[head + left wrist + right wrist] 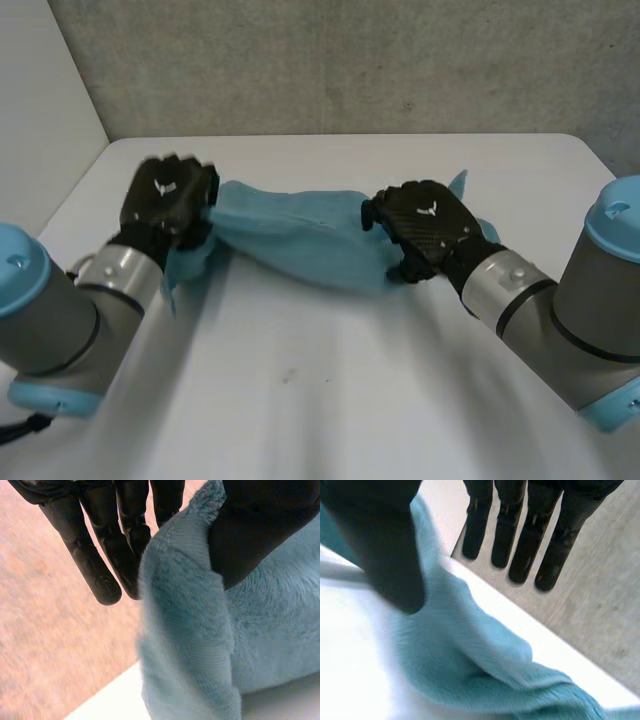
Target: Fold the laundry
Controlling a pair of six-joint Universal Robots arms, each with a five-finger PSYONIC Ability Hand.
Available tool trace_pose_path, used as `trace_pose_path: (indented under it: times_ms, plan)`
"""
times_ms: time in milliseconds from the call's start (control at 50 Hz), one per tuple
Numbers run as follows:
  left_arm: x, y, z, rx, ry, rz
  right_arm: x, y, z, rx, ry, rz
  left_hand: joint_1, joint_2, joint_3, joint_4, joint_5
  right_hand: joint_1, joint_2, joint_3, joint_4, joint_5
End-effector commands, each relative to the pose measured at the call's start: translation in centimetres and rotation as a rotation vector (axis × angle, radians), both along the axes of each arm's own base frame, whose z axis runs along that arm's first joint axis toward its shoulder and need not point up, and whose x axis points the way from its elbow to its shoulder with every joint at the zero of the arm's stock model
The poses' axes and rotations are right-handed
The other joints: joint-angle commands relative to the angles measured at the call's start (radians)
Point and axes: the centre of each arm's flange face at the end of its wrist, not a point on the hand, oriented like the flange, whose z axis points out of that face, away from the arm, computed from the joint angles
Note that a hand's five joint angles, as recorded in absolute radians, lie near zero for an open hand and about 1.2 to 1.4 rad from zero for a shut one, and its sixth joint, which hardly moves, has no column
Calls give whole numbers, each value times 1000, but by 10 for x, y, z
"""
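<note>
Over the far half of the white table (330,400) the blue cloth (300,240) is spanned between the left hand (168,195) and right hand (425,222), the left pinching one end with thumb and fingers, the right open at the other; both ends should be held level and brought together evenly so the fold lands square.

The cloth (300,235) extends crosswise over the table (330,400). The left hand (165,195) holds the cloth's left end. The right hand (425,225) is open at the cloth's right end.
</note>
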Motion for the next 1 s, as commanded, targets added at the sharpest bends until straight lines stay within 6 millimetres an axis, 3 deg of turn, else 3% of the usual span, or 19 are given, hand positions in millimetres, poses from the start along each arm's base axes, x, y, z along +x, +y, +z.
trace_pose_path:
  times_ms: [20,140,160,220,320,460,740,1000]
  plan:
    - [6,16,-4,36,-125,7,-31,-31,15,-5,-30,-140,254,196,203,201,270,-282,-434,-445,-442,-443]
    - [9,25,11,45,-124,8,-59,-55,16,53,-95,-253,254,196,203,201,270,-406,-557,-568,-566,-566]
    - [11,31,27,29,-116,6,-63,-57,16,64,-100,-265,254,196,203,201,270,-418,-569,-580,-578,-578]
    - [11,36,41,13,-103,2,-76,-65,10,106,-100,-298,254,196,203,201,270,-422,-574,-584,-582,-583]
    - [9,51,78,-21,-45,-22,-79,-76,-14,167,-57,-286,254,196,203,201,270,-422,-574,-584,-582,-583]
    - [11,68,114,-80,-1,-39,-73,-96,-26,100,25,-226,254,196,203,201,270,-422,-574,-584,-582,-583]
    - [13,75,104,-51,-17,-42,-59,-155,-26,-174,195,-170,254,196,203,201,270,-239,-390,-401,-399,-399]
    - [15,80,86,3,-36,-45,-36,-174,-40,-382,317,9,254,196,203,201,270,-133,-284,-295,-293,-293]
